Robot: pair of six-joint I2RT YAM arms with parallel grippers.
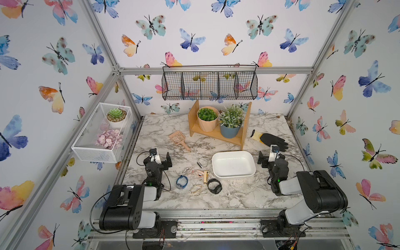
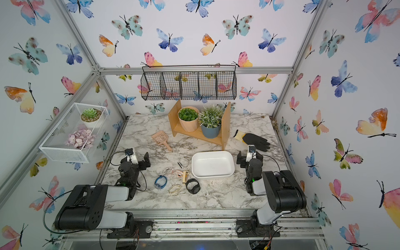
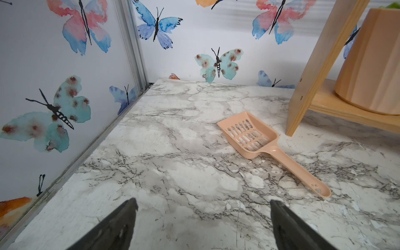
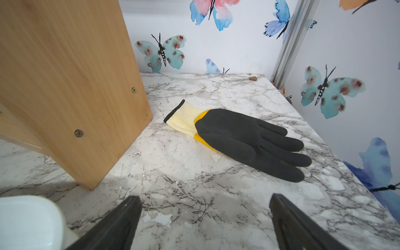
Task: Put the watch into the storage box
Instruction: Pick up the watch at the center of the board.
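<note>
Marble-patterned tabletop (image 1: pixel 238 194) with butterfly wallpaper all round. A white storage box (image 1: pixel 234 176) sits right of centre. Loose on the marble just left of it lie several watches, with a black watch (image 1: pixel 214 185) by its near-left corner and a blue watch (image 1: pixel 181 182) further left. The left gripper (image 3: pixel 203 203) and right gripper (image 4: pixel 205 200) both hang spread wide over bare marble.

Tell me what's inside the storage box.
Nothing visible: the storage box shows a bare white floor in both top views. The black watch lies outside it. Its near inner wall is hidden.
</note>
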